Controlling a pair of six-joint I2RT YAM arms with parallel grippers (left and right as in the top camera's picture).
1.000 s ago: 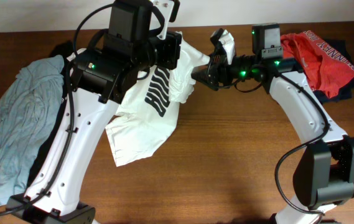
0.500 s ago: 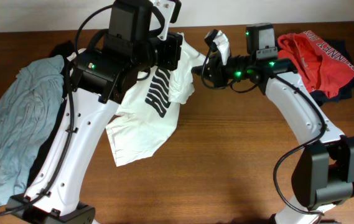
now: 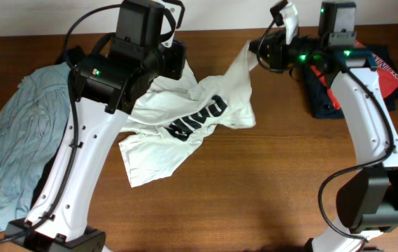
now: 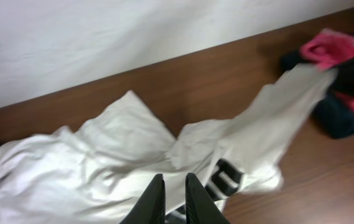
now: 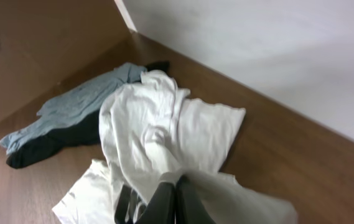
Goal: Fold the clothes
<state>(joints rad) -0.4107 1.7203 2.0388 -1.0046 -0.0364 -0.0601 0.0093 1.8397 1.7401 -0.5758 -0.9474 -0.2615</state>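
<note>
The white T-shirt (image 3: 192, 119) with black block print lies crumpled at the table's middle, one edge drawn up toward the back right. My right gripper (image 3: 260, 52) is shut on that edge; in the right wrist view, cloth (image 5: 158, 124) bunches at its fingertips (image 5: 175, 180). The left arm's wrist hides my left gripper from overhead. In the left wrist view it (image 4: 174, 177) hovers over the white cloth (image 4: 102, 162), jaws a narrow gap apart with nothing between them. A pale grey-blue shirt (image 3: 17, 147) lies at the far left over a black shirt (image 3: 45, 182).
A red garment (image 3: 387, 66) lies on dark cloth (image 3: 324, 98) at the back right, just behind the right arm. A wall runs along the table's back edge. Bare wood shows in front of the white shirt.
My right gripper shut on the shirt's edge and carried it up and to the back right, stretching the shirt out. The left jaws have parted a little.
</note>
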